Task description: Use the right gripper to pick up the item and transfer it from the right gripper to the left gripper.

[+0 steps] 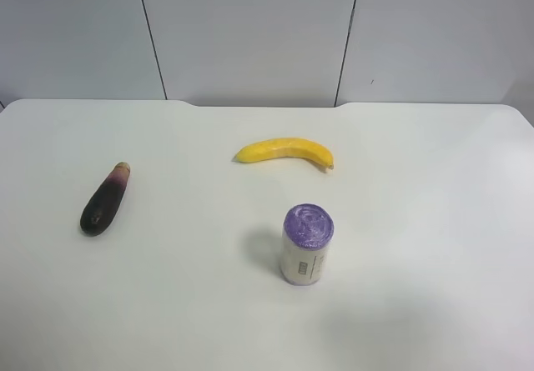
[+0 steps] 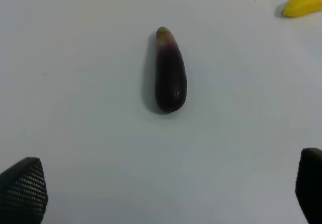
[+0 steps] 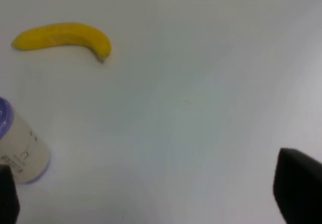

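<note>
The item, a dark purple toy eggplant [image 1: 105,200] with a pinkish end and tan tip, lies on the white table [image 1: 434,221] at the exterior high view's left. It also shows in the left wrist view [image 2: 170,71], lying between and beyond the wide-apart fingertips [image 2: 22,189] of the left gripper [image 2: 166,189], which is open and empty. The right gripper [image 3: 151,194] is open and empty over bare table; its fingertips [image 3: 299,189] show at the frame's corners. No arm shows in the exterior high view. The eggplant is out of the right wrist view.
A yellow banana [image 1: 285,152] lies near the table's middle, also in the right wrist view [image 3: 63,38]. A white cylinder with a purple lid [image 1: 306,243] stands in front of it, partly in the right wrist view [image 3: 17,148]. A grey panelled wall [image 1: 250,29] stands behind.
</note>
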Robot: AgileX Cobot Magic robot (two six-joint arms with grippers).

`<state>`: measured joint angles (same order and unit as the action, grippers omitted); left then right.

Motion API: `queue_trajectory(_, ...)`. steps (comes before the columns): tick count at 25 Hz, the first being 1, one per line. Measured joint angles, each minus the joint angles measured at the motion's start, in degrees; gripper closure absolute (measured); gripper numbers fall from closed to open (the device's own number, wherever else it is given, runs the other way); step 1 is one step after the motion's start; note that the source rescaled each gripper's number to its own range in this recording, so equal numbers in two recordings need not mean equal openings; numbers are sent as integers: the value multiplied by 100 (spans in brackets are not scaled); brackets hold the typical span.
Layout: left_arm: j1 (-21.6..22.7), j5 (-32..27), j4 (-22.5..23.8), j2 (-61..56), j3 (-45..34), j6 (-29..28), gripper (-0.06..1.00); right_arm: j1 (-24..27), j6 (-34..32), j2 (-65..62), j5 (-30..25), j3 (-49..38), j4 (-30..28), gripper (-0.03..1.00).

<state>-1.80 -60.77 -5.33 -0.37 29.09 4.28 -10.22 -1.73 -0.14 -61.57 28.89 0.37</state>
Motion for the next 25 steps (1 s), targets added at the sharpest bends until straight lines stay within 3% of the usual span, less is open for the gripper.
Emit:
queue_trajectory(3, 0, 0, -1, 0, 0, 0, -5, 72, 0, 0, 0, 0, 0, -3)
queue_trajectory(10, 0, 7, 1, 0, 0, -7, -5, 773, 0, 0, 0, 0, 0, -3)
queue_trajectory(18, 26, 18, 6, 0, 0, -18, -6, 803, 0, 0, 0, 0, 0, -3)
queue_trajectory(25, 667, 18, 6, 0, 0, -26, -6, 803, 0, 0, 0, 0, 0, -3)
